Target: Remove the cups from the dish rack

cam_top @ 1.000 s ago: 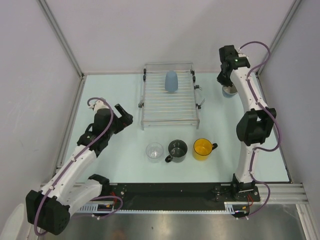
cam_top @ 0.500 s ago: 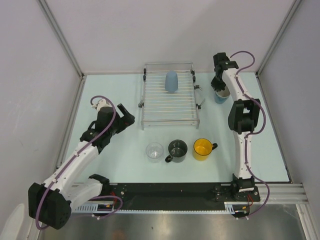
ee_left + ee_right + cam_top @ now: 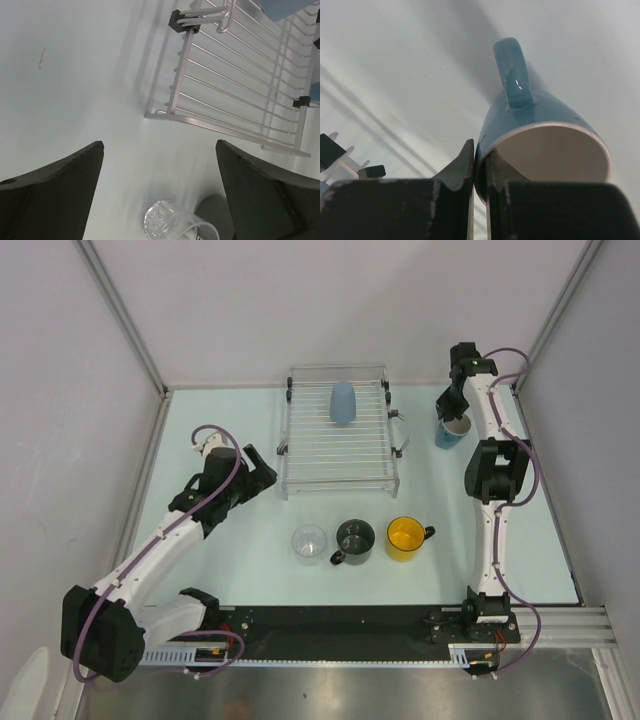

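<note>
The dish rack (image 3: 338, 430), thin parallel silver wire bars with raised rails and small black corner caps, sits at the middle of the worktop's (image 3: 240, 570) far edge. One thing is in it: a pale blue handleless cup (image 3: 342, 402), smooth and rounded, mouth down on the bars at the far end.

Right of the rack and apart from it, near the far right corner, the right fingers (image 3: 466, 167) are closed on the blue handled mug (image 3: 540, 125). They pinch its wall at the rim, one finger inside and one outside. The mug is glossy blue with a white inside and a thick loop handle, and it is tilted. Whether its base touches the worktop cannot be told.

Between the rack and the near edge three cups stand upright in a row, empty, mouths up. From left to right they are a clear glass tumbler (image 3: 309, 542) with a faceted base, a dark grey mug (image 3: 354, 538) and a yellow mug (image 3: 405, 537) whose handle points toward the right edge.

The left fingers (image 3: 262, 472) are spread wide and hold nothing, just left of the rack's near left corner.
</note>
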